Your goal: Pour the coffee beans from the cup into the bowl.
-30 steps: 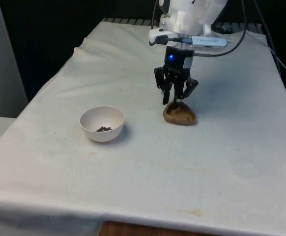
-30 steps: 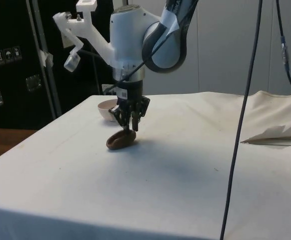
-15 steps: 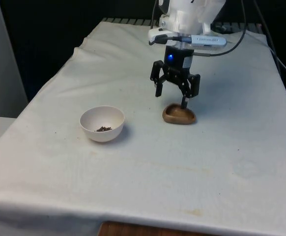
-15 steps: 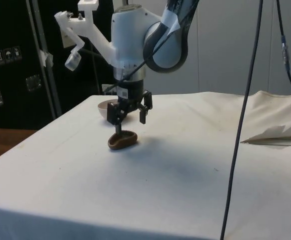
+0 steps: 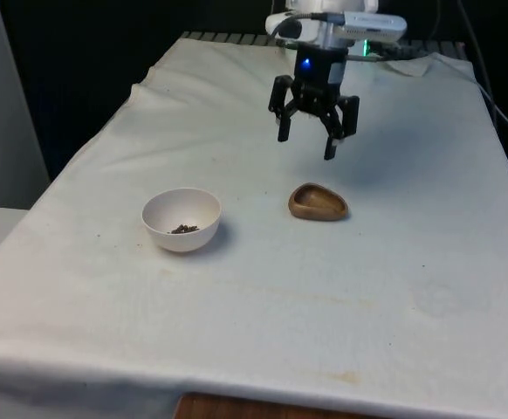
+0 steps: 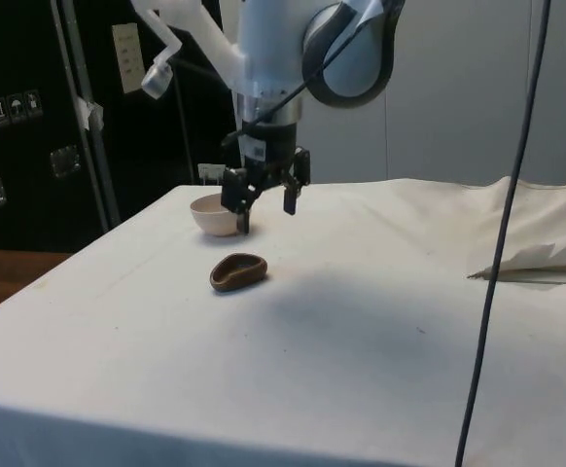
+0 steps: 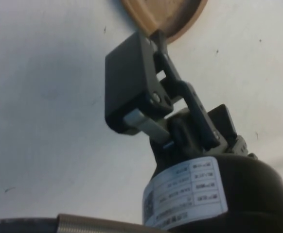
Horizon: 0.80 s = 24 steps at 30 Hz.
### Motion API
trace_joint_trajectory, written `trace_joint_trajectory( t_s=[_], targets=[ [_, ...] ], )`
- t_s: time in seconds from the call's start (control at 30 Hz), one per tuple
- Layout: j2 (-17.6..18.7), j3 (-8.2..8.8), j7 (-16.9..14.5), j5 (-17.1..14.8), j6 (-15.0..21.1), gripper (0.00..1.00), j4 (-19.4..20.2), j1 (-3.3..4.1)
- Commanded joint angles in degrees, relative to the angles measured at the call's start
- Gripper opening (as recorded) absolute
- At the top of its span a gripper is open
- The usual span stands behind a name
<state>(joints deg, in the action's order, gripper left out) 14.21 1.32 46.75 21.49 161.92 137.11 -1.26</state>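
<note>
Above the table's middle, I am hanging with my gripper (image 5: pixel 315 120) raised clear of the brown cup (image 5: pixel 318 202), jaws spread wide and gripping nothing. A second ago my fingers were closed down at the cup's rim; half a second ago they were opening just above it; now I am lifting away, well apart from it. In the side view my gripper (image 6: pixel 266 195) is sitting in the air above and behind the cup (image 6: pixel 238 271).

The cup is resting upright on the white cloth (image 5: pixel 385 271), and its hollow is looking bare; its rim (image 7: pixel 163 19) is peeking past one of my fingers (image 7: pixel 132 77) at the wrist camera. The white bowl (image 5: pixel 181 219) is standing toward the front view's left of the cup, apart from it, with a small dark heap of coffee beans (image 5: pixel 182 229) lying on its bottom. In the side view the bowl (image 6: pixel 215 213) is showing just behind my fingers.

Judgement: beans are sitting in the bowl, the cup is set down and released, so the pour is reading as done. I am treating this as the retreat step. Nothing is appearing spilled on the cloth, though stray beans would be hard to tell.
</note>
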Motion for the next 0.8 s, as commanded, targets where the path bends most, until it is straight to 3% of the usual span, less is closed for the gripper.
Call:
trace_joint_trajectory(
  t_s=[0.0,0.07,0.17,0.37,0.77],
  targets=[
    [-1.7,-0.17,-0.5,-0.3,0.1,1.0,1.3,-0.17],
    [-1.3,0.06,-0.2,0.0,-0.1,1.0,0.9,0.0],
    [-5.0,0.23,-1.5,-0.1,-0.4,1.0,3.4,-0.11],
    [-8.1,0.97,-2.9,0.6,-1.4,1.0,4.9,0.0],
    [-10.4,2.69,-6.5,0.1,-4.5,1.0,4.3,0.0]
  ],
)
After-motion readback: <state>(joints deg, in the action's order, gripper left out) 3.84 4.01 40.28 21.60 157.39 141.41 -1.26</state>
